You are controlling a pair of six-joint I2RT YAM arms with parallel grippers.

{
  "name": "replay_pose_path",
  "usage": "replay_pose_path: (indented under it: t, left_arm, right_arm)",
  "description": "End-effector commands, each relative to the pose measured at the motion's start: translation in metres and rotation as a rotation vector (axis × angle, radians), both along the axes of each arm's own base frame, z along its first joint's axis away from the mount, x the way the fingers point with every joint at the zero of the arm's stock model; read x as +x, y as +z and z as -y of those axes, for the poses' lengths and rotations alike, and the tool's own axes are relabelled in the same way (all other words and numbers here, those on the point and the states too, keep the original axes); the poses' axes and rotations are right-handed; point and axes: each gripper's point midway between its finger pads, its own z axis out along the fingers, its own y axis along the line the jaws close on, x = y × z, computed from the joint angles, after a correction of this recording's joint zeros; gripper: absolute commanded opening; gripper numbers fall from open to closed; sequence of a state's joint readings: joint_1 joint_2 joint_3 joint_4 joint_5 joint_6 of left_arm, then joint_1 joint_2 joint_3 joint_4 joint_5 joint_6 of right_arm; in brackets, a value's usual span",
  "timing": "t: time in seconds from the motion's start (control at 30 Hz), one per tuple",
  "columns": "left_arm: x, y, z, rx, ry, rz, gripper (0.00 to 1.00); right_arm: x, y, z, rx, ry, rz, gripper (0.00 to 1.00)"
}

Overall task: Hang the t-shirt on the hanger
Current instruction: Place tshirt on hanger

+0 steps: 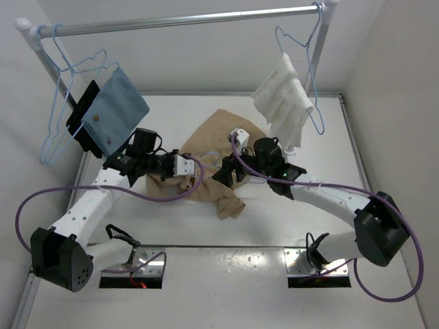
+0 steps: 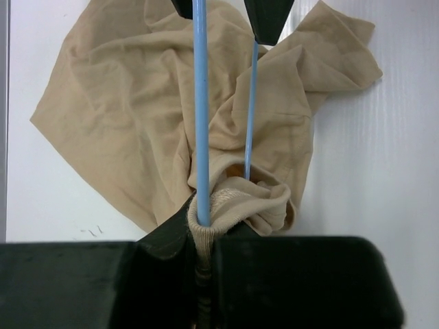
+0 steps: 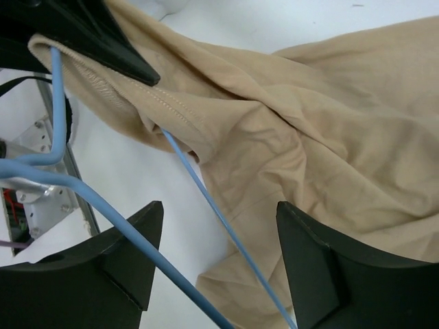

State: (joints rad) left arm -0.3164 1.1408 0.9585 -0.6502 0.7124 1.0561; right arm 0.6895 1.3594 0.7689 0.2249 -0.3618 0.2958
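Note:
The tan t-shirt [image 1: 216,147] lies crumpled on the white table between both arms. My left gripper [image 1: 194,166] is shut on its ribbed collar [image 2: 236,199], bunched between the jaws [image 2: 202,221]. The light-blue wire hanger [image 2: 201,123] runs into the collar opening right at that grip. My right gripper [image 1: 223,171] faces the left one from close by, and its dark fingertips [image 2: 266,19] show at the top of the left wrist view. In the right wrist view it [image 3: 218,209] is open, with two hanger wires [image 3: 206,199] crossing the gap untouched above the shirt [image 3: 329,123].
A metal rail [image 1: 185,20] spans the back. A blue cloth [image 1: 118,110] hangs on a hanger at the left beside spare blue hangers [image 1: 58,130]. A white waffle towel [image 1: 285,103] hangs on a hanger at the right. Purple cables loop beside both arms.

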Motion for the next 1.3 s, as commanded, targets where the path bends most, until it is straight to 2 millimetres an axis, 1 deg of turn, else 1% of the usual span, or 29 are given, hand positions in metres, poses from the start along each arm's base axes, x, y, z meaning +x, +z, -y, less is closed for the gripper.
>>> replay_pose_path:
  t: [0.0, 0.07, 0.17, 0.23, 0.3, 0.33, 0.37, 0.43, 0.47, 0.5, 0.53, 0.57, 0.6, 0.63, 0.67, 0.7, 0.73, 0.77, 0.8, 0.83, 0.87, 0.93, 1.0, 1.03, 1.07, 1.13, 1.2, 1.23, 1.27]
  left_arm:
    - [0.004, 0.018, 0.009, -0.050, -0.018, 0.083, 0.00]
    - [0.005, 0.013, 0.006, -0.036, 0.003, 0.071, 0.00]
    - [0.007, 0.013, 0.005, -0.038, 0.016, 0.085, 0.00]
    - [0.006, 0.009, 0.004, -0.035, 0.016, 0.076, 0.00]
    - [0.005, 0.012, 0.004, -0.038, 0.016, 0.085, 0.00]
    - [0.006, 0.014, 0.003, -0.035, 0.024, 0.096, 0.00]
    - [0.004, 0.010, 0.002, -0.032, 0.024, 0.088, 0.00]
    - [0.008, 0.011, 0.000, -0.020, 0.041, 0.101, 0.00]
    - [0.016, 0.015, -0.002, -0.025, 0.078, 0.123, 0.00]
    - [0.020, 0.014, -0.003, -0.039, 0.126, 0.091, 0.00]
    - [0.025, 0.016, -0.004, -0.047, 0.158, 0.091, 0.00]
    - [0.033, 0.020, -0.008, -0.051, 0.204, 0.108, 0.00]
    - [0.037, 0.019, -0.009, -0.055, 0.229, 0.099, 0.00]
    - [0.038, 0.020, -0.009, -0.072, 0.264, 0.080, 0.00]
    - [0.042, 0.021, -0.012, -0.072, 0.294, 0.080, 0.00]
    - [0.043, 0.022, -0.013, -0.079, 0.313, 0.076, 0.00]
    - [0.043, 0.022, -0.014, -0.086, 0.330, 0.073, 0.00]
    - [0.043, 0.021, -0.016, -0.093, 0.364, 0.052, 0.00]
    - [0.045, 0.022, -0.017, -0.101, 0.384, 0.048, 0.00]
    - [0.046, 0.013, -0.019, -0.094, 0.408, 0.020, 0.00]
    - [0.047, 0.014, -0.020, -0.111, 0.442, 0.001, 0.00]
    - [0.055, 0.010, -0.025, -0.103, 0.505, -0.019, 0.00]
    - [0.059, 0.015, -0.027, -0.133, 0.560, -0.031, 0.00]
    - [0.063, 0.014, -0.029, -0.136, 0.586, -0.034, 0.00]
    - [0.064, 0.019, -0.028, -0.150, 0.594, -0.035, 0.00]
    - [0.068, 0.025, -0.030, -0.173, 0.636, -0.036, 0.00]
    - [0.071, 0.023, -0.031, -0.177, 0.651, -0.042, 0.00]
    - [0.072, 0.023, -0.032, -0.178, 0.668, -0.045, 0.00]
    - [0.072, 0.023, -0.032, -0.178, 0.668, -0.045, 0.00]
  right_arm:
    - [0.009, 0.006, 0.002, 0.018, -0.060, 0.001, 0.68]
    - [0.007, 0.009, -0.001, 0.033, -0.037, 0.004, 0.69]
    - [0.003, 0.014, -0.003, 0.030, -0.013, -0.013, 0.72]
    - [0.006, 0.023, -0.005, 0.031, -0.013, -0.012, 0.75]
    - [0.004, 0.026, -0.004, 0.028, -0.013, -0.016, 0.77]
    - [0.000, 0.029, -0.004, 0.031, 0.000, -0.020, 0.77]
    - [-0.005, 0.033, -0.005, 0.038, 0.024, -0.027, 0.78]
    - [-0.006, 0.038, -0.005, 0.025, 0.042, -0.018, 0.80]
    - [-0.008, 0.043, -0.005, 0.028, 0.050, -0.019, 0.82]
    - [-0.008, 0.040, -0.002, 0.009, 0.037, -0.035, 0.82]
    - [-0.003, 0.047, 0.001, 0.012, -0.003, -0.024, 0.84]
    - [0.001, 0.047, 0.003, 0.011, -0.034, -0.030, 0.86]
    - [0.006, 0.059, 0.005, 0.037, -0.075, -0.014, 0.88]
    - [0.018, 0.063, 0.013, 0.033, -0.165, 0.003, 0.91]
    - [0.029, 0.080, 0.015, 0.068, -0.229, 0.012, 0.93]
    - [0.037, 0.090, 0.018, 0.084, -0.285, 0.022, 0.93]
    - [0.053, 0.098, 0.031, 0.082, -0.392, 0.039, 0.94]
    - [0.060, 0.117, 0.033, 0.106, -0.430, 0.062, 0.94]
    - [0.065, 0.126, 0.036, 0.113, -0.458, 0.078, 0.94]
    - [0.070, 0.129, 0.041, 0.102, -0.500, 0.074, 0.94]
    - [0.073, 0.144, 0.039, 0.119, -0.500, 0.087, 0.94]
    - [0.074, 0.145, 0.040, 0.097, -0.511, 0.074, 0.94]
    - [0.073, 0.148, 0.041, 0.096, -0.511, 0.074, 0.94]
    - [0.068, 0.161, 0.045, 0.122, -0.510, 0.093, 0.91]
    - [0.063, 0.154, 0.042, 0.128, -0.503, 0.082, 0.90]
    - [0.058, 0.156, 0.046, 0.154, -0.505, 0.087, 0.85]
    - [0.053, 0.149, 0.047, 0.156, -0.499, 0.075, 0.82]
    - [0.051, 0.152, 0.047, 0.165, -0.490, 0.078, 0.78]
    - [0.048, 0.144, 0.047, 0.148, -0.478, 0.061, 0.76]
